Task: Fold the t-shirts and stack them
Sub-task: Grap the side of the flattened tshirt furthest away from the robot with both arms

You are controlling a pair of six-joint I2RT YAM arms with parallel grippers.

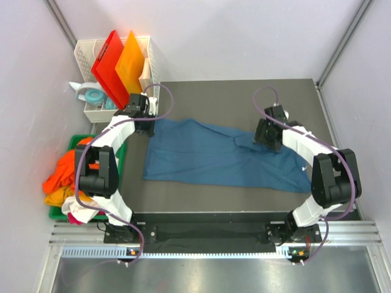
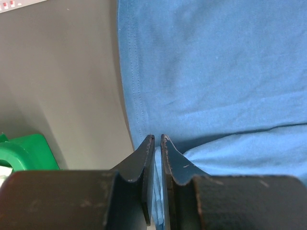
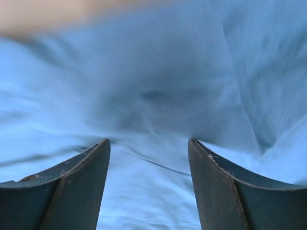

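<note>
Top external view: the blue t-shirt (image 1: pixel 214 162) lies folded in half lengthwise in the middle of the dark mat (image 1: pixel 244 97). The left gripper (image 1: pixel 144 122) is at the shirt's upper left corner. The right gripper (image 1: pixel 267 137) is over the shirt's upper right part, where the cloth is a bit bunched. At the left edge of the frame, a pile of t-shirts (image 1: pixel 64 177), orange, yellow and white, waits in a green bin (image 1: pixel 56 213). In the upper left, a white basket (image 1: pixel 85 55) holds a red board (image 1: pixel 110 61) and an orange board (image 1: pixel 130 64).

Left wrist view: the left gripper (image 2: pixel 157 140) is pinched almost tight, and a thin strip of blue cloth shows between its fingers. It has hold of the blue t-shirt (image 2: pixel 216 72) near its hem. Gray mat fills the left side, and the green bin (image 2: pixel 26 151) peeks in at the lower left.

Right wrist view: the picture is blurry. The right gripper (image 3: pixel 148 146) has its fingers spread wide, holding nothing, with blue cloth (image 3: pixel 158 72) filling the frame close below.

I think the blue shirt is already folded in half lengthwise. Next, the right gripper needs to go down and pinch the top edge too. Then both should lift together and bring that edge evenly toward the bottom of the frame, so that the fold comes out straight.
</note>
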